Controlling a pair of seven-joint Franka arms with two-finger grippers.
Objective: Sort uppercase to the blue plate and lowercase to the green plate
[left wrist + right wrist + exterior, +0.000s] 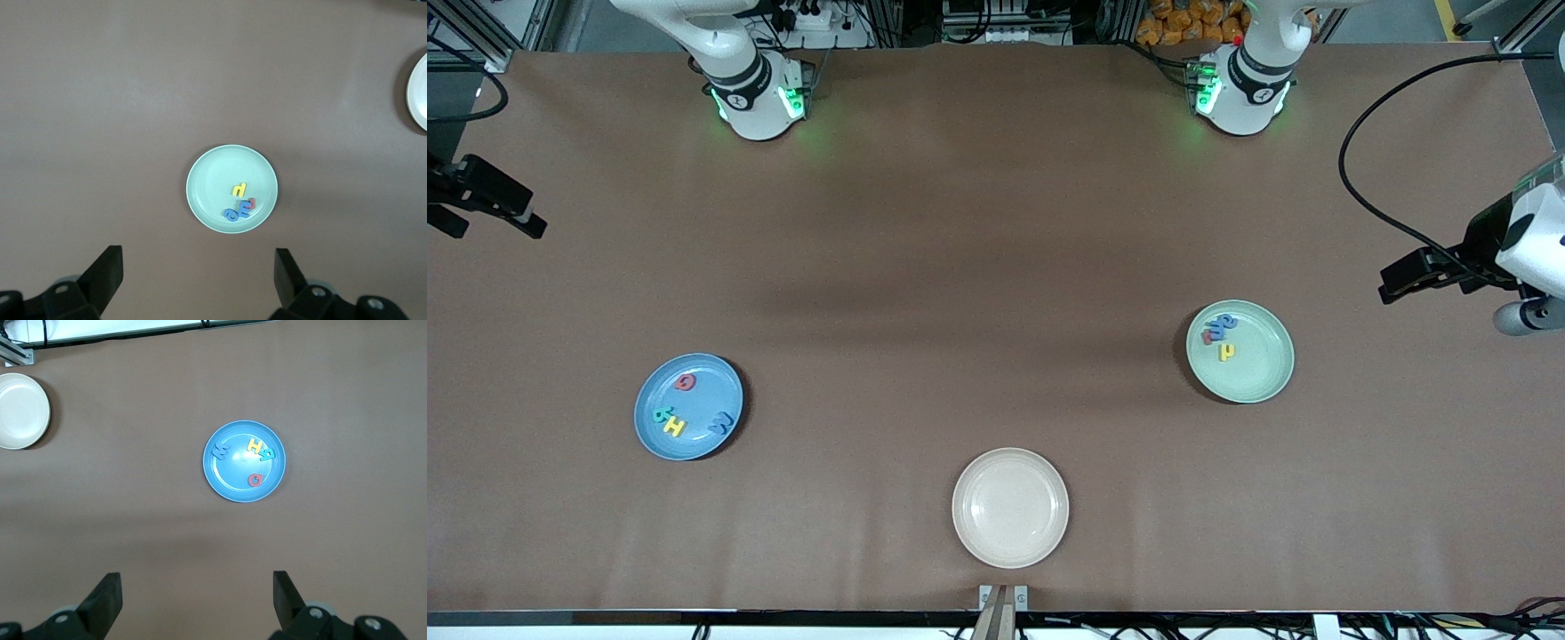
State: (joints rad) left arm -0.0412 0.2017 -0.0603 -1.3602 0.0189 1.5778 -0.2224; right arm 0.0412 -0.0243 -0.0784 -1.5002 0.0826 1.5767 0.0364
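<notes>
We count three plates on the brown table (996, 267): one blue plate (649, 413), one beige plate (1009, 542) and one green plate (1263, 382). Starting at the right arm's end, the right gripper (494, 209) hangs high over the table edge with its fingers (107, 597) spread wide and nothing between them; the blue plate lies well apart from those fingers, out ahead of the open gap in the right wrist view. In that plate we count four capitals: a red Q (685, 381), a green R (662, 414) touching a yellow H (675, 428), and a blue W (720, 422) near the rim. The beige plate sits mid-table, nearest the front camera, far from both pairs of fingers. Toward the left arm's end, the green plate holds four small letters bunched together: a yellow h-like letter (1226, 351), a blue m (1213, 333), a blue a (1228, 321) and a red w (1208, 339) partly covered by the blue ones. The left gripper (1414, 277) hangs over the table edge, its fingers (290, 267) likewise spread and holding nothing, with the green plate well clear ahead of the gap. Apart from the letters themselves, we can read no writing or brand on anything.
</notes>
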